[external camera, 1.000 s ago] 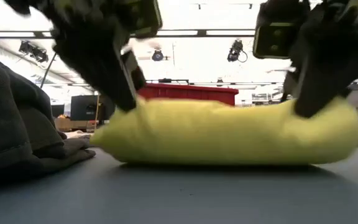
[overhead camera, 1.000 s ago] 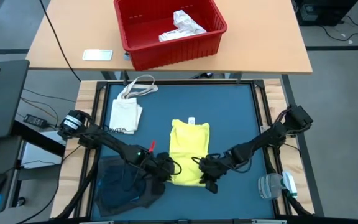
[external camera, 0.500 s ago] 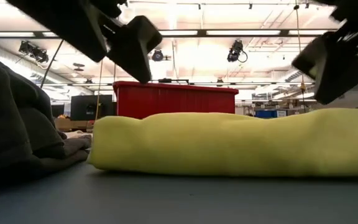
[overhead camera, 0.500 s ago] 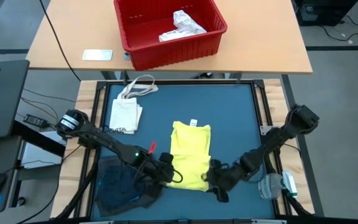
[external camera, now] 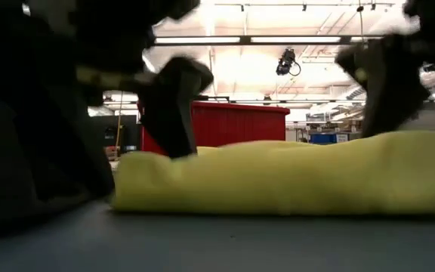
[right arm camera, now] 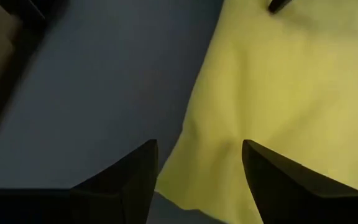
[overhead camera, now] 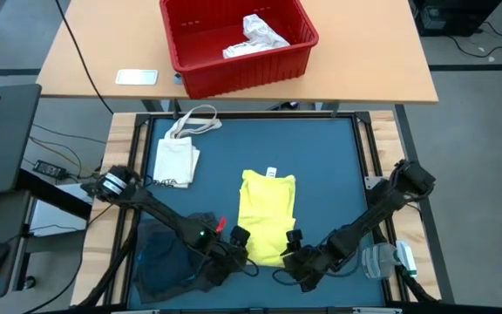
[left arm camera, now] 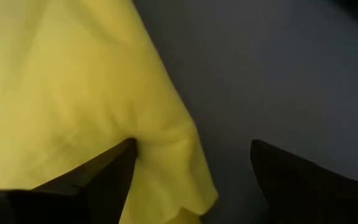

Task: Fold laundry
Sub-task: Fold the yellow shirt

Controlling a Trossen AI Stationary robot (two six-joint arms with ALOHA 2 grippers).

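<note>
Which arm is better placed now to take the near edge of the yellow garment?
Neither clearly. The left gripper is open at the yellow garment's near-left corner, the right gripper is open at its near-right corner. Probably both should grip together.

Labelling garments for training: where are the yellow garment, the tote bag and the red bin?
yellow garment (overhead camera: 267, 212), high view, middle of the folded cloth
tote bag (overhead camera: 175, 160), high view, cream body
red bin (overhead camera: 200, 72), high view, front wall
</note>
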